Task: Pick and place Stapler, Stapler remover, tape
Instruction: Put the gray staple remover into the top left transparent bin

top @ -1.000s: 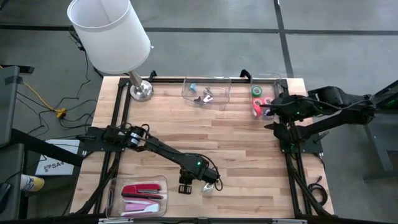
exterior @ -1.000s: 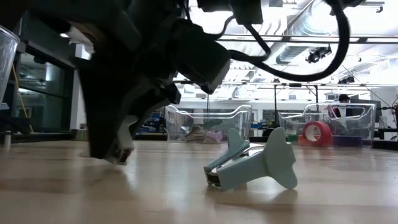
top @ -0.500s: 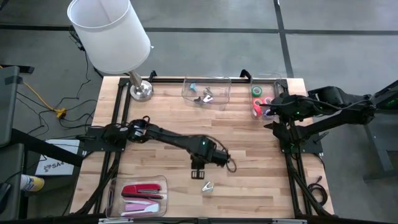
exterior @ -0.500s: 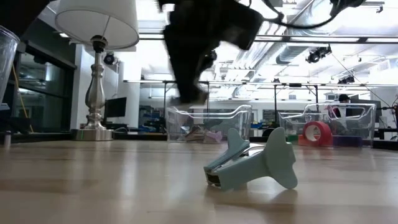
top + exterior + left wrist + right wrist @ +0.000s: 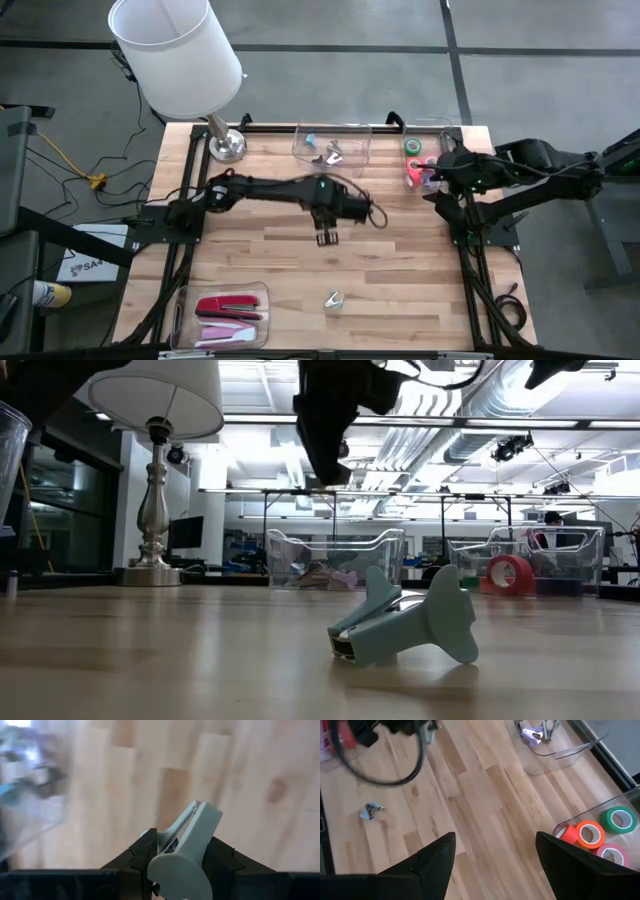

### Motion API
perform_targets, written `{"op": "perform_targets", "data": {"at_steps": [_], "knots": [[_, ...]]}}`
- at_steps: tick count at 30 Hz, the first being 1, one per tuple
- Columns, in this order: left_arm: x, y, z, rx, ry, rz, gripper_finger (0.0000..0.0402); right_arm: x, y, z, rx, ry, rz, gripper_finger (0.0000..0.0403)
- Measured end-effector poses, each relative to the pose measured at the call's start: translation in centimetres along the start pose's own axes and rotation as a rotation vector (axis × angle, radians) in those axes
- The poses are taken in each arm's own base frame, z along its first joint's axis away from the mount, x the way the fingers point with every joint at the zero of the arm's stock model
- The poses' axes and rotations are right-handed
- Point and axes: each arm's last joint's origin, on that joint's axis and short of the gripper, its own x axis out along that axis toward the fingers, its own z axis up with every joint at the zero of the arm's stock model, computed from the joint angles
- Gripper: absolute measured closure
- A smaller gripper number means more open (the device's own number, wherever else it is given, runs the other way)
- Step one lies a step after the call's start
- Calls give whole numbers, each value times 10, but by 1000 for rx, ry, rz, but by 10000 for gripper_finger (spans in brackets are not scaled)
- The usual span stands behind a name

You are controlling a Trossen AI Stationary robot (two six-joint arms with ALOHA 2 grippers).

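Note:
A pale green stapler remover [image 5: 192,827] is in my left gripper [image 5: 327,237], which is shut on it and hangs high over the table's middle; in the low view the gripper [image 5: 322,450] shows near the top. A second stapler remover [image 5: 333,299] lies on its side on the wood near the front edge [image 5: 405,625]. Staplers [image 5: 228,307] lie in a clear tray at the near left. Tape rolls [image 5: 590,834] sit in a clear bin at the far right. My right gripper [image 5: 495,865] stands open beside that bin, holding nothing. My left gripper pinches the stapler remover by its body [image 5: 186,851] between the two fingers [image 5: 142,860]. The fingers point steeply down. The remover's pale narrow end [image 5: 200,812] sticks out past the fingertips, and the whole piece is lifted clear of the table.
A clear bin [image 5: 333,150] with more removers stands at the far edge, the tape bin [image 5: 420,160] to its right. A lamp [image 5: 175,50] with a white shade and metal base [image 5: 227,145] stands at the far left. Bare wood lies between the bins and the front edge.
My left gripper has risen from near the table's front edge and travelled toward the far edge, turning as it went; it now hangs over the middle of the table. The remover lying on the wood has stayed where it was.

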Motion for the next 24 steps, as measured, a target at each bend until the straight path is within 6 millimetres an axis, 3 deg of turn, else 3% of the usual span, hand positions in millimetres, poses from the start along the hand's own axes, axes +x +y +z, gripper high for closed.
{"op": "perform_targets", "data": {"at_steps": [9,16,24], "knots": [[-11,78,3,-162,-57,115,288,0,-1,0,1,-13,-29,136],[-3,139,9,-421,-139,139,288,0,-2,0,-32,-23,-49,136],[5,192,11,-746,-238,130,286,0,-2,0,-33,-23,-49,135]]}}
